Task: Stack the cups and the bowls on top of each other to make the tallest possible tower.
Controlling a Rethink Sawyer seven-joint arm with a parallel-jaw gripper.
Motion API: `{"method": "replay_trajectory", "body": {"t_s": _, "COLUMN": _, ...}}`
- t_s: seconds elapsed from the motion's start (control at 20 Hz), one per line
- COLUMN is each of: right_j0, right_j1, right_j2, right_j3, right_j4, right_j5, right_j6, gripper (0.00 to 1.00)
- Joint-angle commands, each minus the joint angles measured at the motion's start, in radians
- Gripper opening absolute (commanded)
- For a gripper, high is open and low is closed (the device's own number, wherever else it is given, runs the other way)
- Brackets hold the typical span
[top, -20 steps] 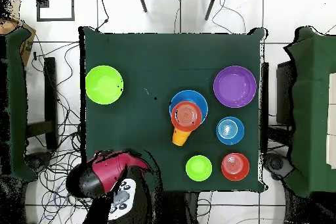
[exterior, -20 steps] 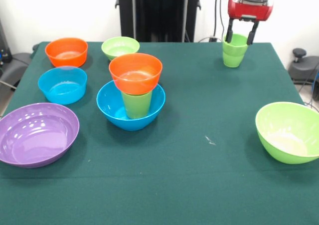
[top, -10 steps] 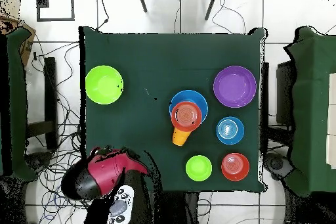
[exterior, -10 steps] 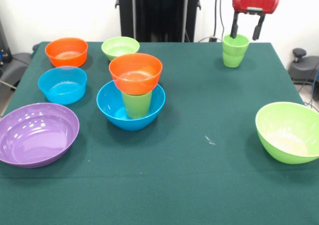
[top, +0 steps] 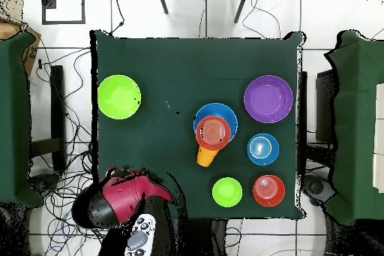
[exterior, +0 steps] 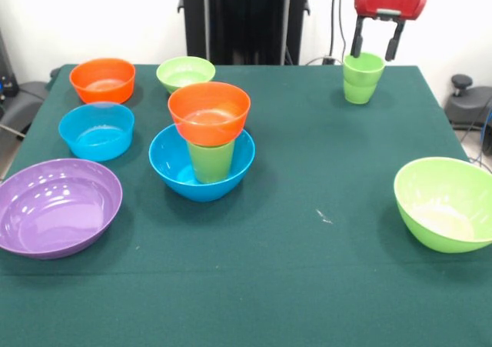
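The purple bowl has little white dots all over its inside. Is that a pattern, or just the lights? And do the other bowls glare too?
Front view: the dots inside the purple bowl look like reflections of lamps on glossy plastic, not a pattern; the big lime green bowl shows a pale sheen at its bottom, and the green tablecloth shows no glare. Overhead view: the purple bowl looks evenly lit, without dots.

cup (exterior: 211,160) in bowl (exterior: 201,165), second bowl (exterior: 209,113) on cup
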Motion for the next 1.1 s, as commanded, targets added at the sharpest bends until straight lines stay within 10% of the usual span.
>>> {"method": "replay_trajectory", "body": {"t_s": 0.05, "right_j0": 0.003, "right_j1": 0.091, "right_j2": 0.037, "right_j3": 0.013, "right_j4": 0.035, "right_j5": 0.022, "right_j6": 0.112, "gripper": 1.00}}
{"method": "replay_trajectory", "body": {"t_s": 1.1, "right_j0": 0.129, "right_j1": 0.108, "right_j2": -0.028, "right_j3": -0.018, "right_j4": 0.137, "right_j5": 0.072, "right_j6": 0.162, "gripper": 1.00}}
